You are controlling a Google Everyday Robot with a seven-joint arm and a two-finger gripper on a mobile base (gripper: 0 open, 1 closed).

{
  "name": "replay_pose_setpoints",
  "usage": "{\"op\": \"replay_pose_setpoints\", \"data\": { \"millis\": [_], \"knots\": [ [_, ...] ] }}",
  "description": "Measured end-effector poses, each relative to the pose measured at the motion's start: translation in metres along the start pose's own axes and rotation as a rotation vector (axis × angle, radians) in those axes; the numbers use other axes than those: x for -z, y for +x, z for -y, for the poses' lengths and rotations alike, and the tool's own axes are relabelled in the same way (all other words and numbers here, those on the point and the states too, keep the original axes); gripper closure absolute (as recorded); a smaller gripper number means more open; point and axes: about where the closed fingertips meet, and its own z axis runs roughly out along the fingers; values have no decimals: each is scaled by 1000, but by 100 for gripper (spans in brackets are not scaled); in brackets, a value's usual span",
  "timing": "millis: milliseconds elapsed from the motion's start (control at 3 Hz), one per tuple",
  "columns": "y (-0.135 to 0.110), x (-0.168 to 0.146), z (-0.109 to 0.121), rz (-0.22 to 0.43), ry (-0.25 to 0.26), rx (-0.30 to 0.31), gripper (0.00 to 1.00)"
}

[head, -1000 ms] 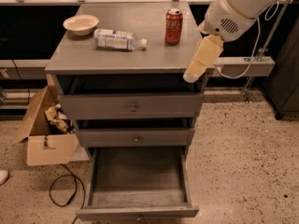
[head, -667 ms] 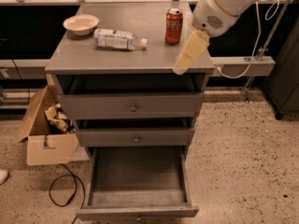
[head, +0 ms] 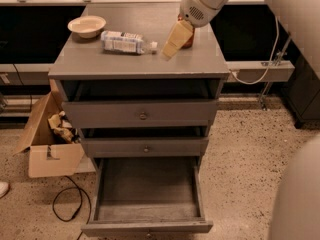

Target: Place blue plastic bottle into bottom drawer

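The blue plastic bottle [head: 126,42] lies on its side on the grey cabinet top [head: 100,64], cap pointing right, with a pale blue-and-white label. The gripper [head: 169,51] hangs over the cabinet top just right of the bottle's cap, a little apart from it, its cream-coloured fingers [head: 173,40] pointing down-left. The bottom drawer [head: 148,198] is pulled out and shows an empty grey inside. The red soda can [head: 188,38] stands behind the gripper and is mostly hidden by it.
A cream bowl [head: 87,25] sits at the back left of the cabinet top. The two upper drawers [head: 142,115] are pulled out a little. An open cardboard box [head: 47,139] and a black cable [head: 67,204] lie on the floor to the left.
The gripper has moved left from beyond the cabinet's right edge to over the top, close to the bottle's cap. The view has not shifted and the cabinet sits in the same place.
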Motion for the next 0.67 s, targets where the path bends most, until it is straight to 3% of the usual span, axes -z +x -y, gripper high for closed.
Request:
{"op": "replay_pose_setpoints", "data": {
  "millis": [333,667],
  "knots": [
    [-27,-31,14,22,23,-61,0],
    [-57,-71,23,81,-12,-101,0]
  ]
}}
